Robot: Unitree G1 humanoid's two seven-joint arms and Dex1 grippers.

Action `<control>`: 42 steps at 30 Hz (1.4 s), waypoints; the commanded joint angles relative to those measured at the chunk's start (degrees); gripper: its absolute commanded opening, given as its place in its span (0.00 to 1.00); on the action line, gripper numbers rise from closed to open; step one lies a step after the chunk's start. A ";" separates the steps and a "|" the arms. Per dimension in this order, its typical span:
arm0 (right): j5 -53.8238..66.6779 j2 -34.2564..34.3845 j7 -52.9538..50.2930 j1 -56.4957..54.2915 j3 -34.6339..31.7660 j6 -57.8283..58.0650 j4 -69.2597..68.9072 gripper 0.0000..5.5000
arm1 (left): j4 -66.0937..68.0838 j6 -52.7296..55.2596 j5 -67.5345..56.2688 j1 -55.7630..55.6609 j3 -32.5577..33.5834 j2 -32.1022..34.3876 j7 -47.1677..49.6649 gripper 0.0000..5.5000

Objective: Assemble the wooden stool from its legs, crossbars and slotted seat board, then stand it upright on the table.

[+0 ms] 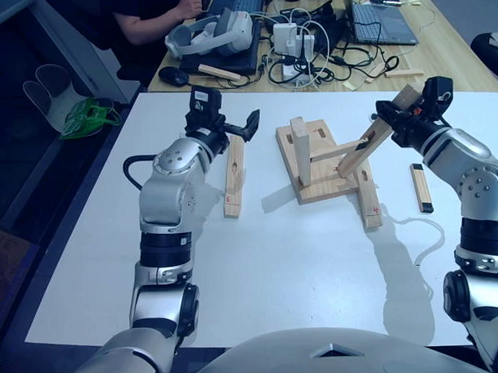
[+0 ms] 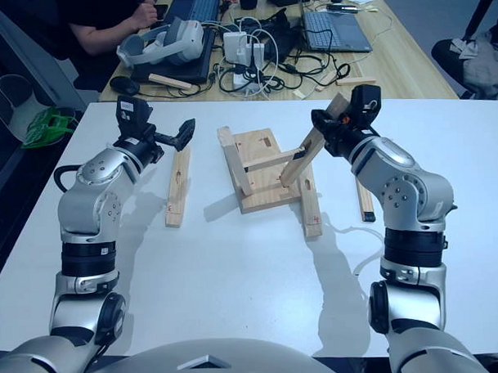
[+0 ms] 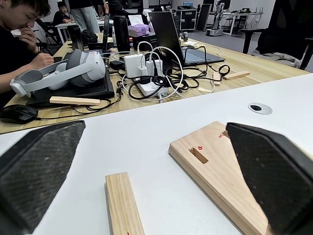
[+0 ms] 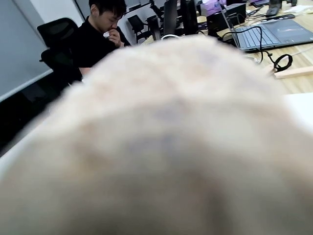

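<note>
Heads up: your right gripper (image 1: 396, 116) is clamped on the upper end of a leg (image 1: 366, 141) that leans over the seat board (image 1: 322, 184), mid-table toward the far edge. The left gripper (image 1: 235, 131) hangs wide open over the loose leg (image 1: 234, 179) lying nearer the table's (image 1: 276, 267) left edge. It's all plain wood, so I'd guess light, rigid and a bit slick. Pinch that loose leg around its middle so it won't swing.
</note>
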 commanded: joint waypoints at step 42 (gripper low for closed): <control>-30.00 0.53 5.19 -3.20 8.02 -17.06 -2.79 0.61 | -1.58 -3.72 -0.81 1.02 -0.08 -3.00 1.53 0.98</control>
